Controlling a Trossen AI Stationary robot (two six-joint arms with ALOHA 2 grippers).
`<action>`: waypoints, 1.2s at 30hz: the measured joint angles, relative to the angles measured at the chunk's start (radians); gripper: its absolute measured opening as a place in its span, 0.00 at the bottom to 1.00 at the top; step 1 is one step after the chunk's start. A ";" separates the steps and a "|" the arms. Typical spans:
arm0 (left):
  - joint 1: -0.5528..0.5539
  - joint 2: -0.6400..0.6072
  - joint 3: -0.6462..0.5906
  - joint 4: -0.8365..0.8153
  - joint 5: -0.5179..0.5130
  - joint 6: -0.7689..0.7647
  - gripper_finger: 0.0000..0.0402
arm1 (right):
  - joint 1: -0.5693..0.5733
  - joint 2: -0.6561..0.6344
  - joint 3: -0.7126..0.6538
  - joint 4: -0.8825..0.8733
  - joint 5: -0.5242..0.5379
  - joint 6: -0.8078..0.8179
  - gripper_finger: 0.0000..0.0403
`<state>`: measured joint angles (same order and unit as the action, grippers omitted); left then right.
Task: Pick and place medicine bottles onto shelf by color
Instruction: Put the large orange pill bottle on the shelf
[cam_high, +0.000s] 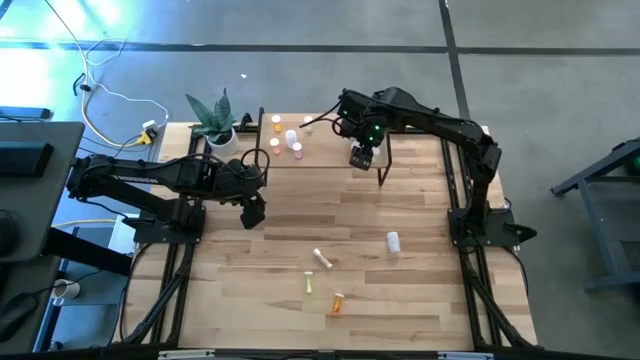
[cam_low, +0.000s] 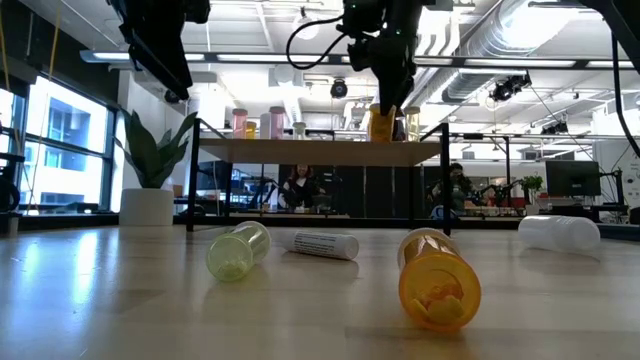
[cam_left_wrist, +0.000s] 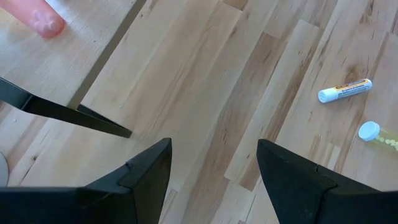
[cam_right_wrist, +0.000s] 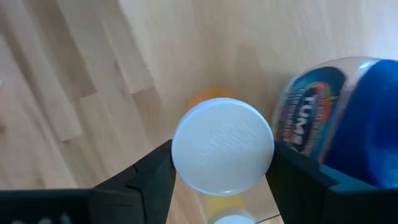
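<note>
Jaws flank orange bottle (cam_right_wrist: 222, 155) — blue bottle (cam_right_wrist: 339, 118) beside, wrist-only.

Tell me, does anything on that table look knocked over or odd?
Yes. Four small bottles lie on their sides on the table: a white one, a slim white tube, a yellow-green one and an orange one. Those on the shelf stand upright.

The light-wood table (cam_high: 420, 300) carried the shelf (cam_high: 330, 150) at its far edge, beside a potted plant (cam_high: 215, 122). Several small bottles (cam_high: 285, 138) stood on the shelf. On the table itself lay a white tube (cam_high: 322, 259), a yellow-green bottle (cam_high: 309, 285), an orange bottle (cam_high: 338, 303) and a white bottle (cam_high: 393, 241).
</note>
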<state>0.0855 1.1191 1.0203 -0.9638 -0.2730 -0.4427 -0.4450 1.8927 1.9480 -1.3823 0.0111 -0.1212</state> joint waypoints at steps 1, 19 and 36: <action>0.000 0.000 0.000 0.000 0.000 0.000 0.57 | 0.000 0.000 0.000 0.005 0.010 0.000 0.56; 0.000 0.000 0.000 -0.004 0.000 0.000 0.57 | 0.000 0.000 0.000 0.032 0.041 0.034 0.57; 0.000 0.000 0.000 -0.004 0.000 0.000 0.57 | 0.000 -0.002 0.103 0.019 0.042 0.047 0.57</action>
<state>0.0854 1.1191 1.0203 -0.9680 -0.2729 -0.4424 -0.4446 1.8904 2.0510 -1.3628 0.0527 -0.0737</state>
